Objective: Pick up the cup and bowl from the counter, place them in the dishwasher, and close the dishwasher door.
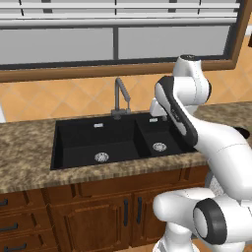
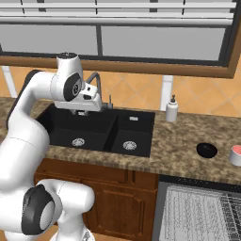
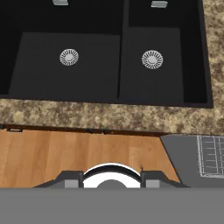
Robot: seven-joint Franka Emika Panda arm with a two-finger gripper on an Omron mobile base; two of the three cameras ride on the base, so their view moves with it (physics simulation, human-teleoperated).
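The small black bowl (image 2: 206, 150) sits on the brown granite counter (image 2: 179, 141) right of the sink. The white cup (image 2: 236, 155) with its pinkish-red top stands just right of the bowl, cut by the picture's edge. Below them the dishwasher (image 2: 197, 209) is open, its silvery wire rack showing. The hand view catches the dishwasher door (image 3: 181, 155) as a grey panel, with the rack (image 3: 212, 155) at the lower right. My gripper (image 2: 81, 112) hangs over the black sink, far left of bowl and cup. It is open, with the fingertips (image 3: 72, 179) wide apart and nothing between them.
A black double sink (image 2: 99, 127) with a grey faucet (image 1: 120, 96) is set into the counter. A white soap dispenser (image 2: 172, 109) stands behind the bowl near the tiled wall. Dark wooden cabinets (image 1: 93, 211) run under the counter.
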